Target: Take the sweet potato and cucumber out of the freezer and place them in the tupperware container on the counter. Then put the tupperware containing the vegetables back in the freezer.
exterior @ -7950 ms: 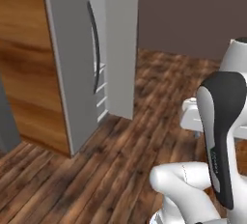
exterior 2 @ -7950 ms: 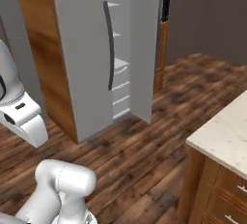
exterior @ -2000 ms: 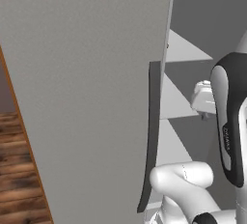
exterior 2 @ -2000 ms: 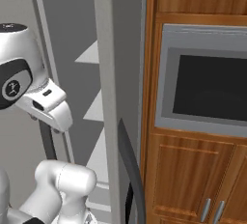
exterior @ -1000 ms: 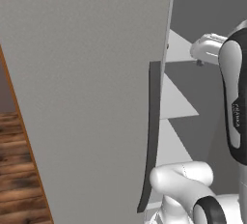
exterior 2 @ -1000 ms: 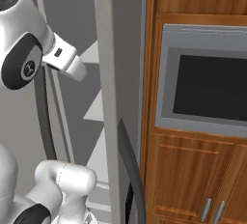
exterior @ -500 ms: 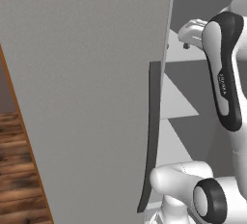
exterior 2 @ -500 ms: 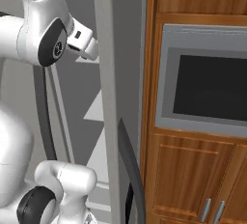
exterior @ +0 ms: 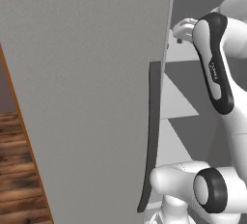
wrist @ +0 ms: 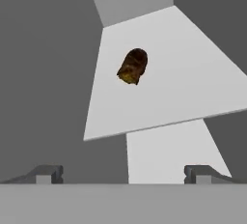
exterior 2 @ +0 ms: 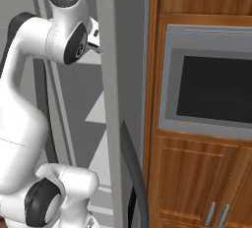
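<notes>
I'm looking at a home kitchen. At my three o'clock a built-in oven (exterior 2: 211,92) with a dark glass window sits in brown wooden cabinets (exterior 2: 197,178) with silver bar handles. Straight ahead stands the tall grey freezer (exterior: 87,97), door open onto pale shelves (wrist: 159,73). Wood plank flooring (exterior: 17,170) shows at nine o'clock.

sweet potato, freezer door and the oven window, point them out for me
sweet potato (wrist: 132,66), hand view, middle of the lump
freezer door (exterior: 87,88), left base view, flat grey face
oven window (exterior 2: 215,96), right base view, dark glass
</notes>
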